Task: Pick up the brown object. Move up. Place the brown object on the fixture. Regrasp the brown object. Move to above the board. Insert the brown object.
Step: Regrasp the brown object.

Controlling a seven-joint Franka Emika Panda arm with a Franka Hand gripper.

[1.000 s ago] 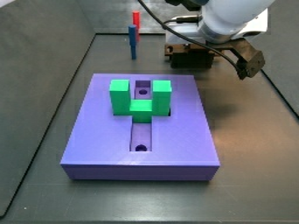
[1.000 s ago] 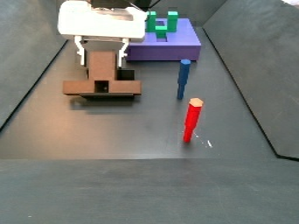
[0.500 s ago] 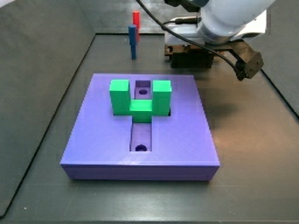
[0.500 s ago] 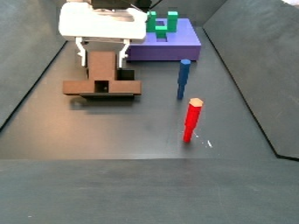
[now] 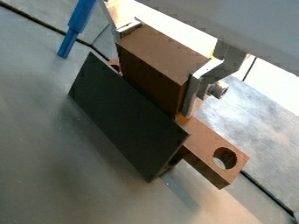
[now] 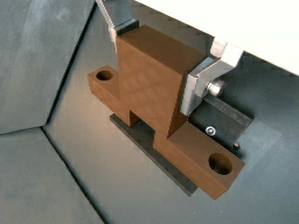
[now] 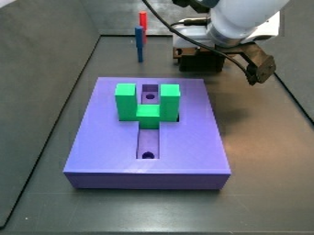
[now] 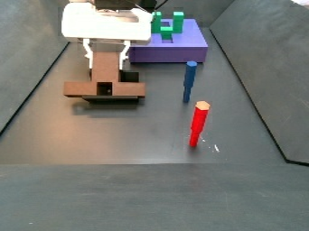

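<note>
The brown object (image 8: 107, 70) is a flat bar with a round hole near each end and an upright block in its middle. It rests on the dark fixture (image 8: 101, 97), which shows in both wrist views (image 5: 122, 118) (image 6: 219, 121). My gripper (image 8: 108, 52) is over it, its silver fingers (image 5: 201, 86) pressed on both sides of the upright block (image 5: 155, 70) (image 6: 149, 87). In a side view the gripper (image 7: 218, 53) and the brown object (image 7: 196, 61) are behind the lavender board (image 7: 86, 138) with its green U-shaped block (image 7: 147, 99).
A blue post (image 8: 190, 81) and a red post (image 8: 200, 124) stand on the floor to the right of the fixture. They show at the back in a side view, blue (image 7: 139, 41) and red (image 7: 142, 20). Dark walls border the floor.
</note>
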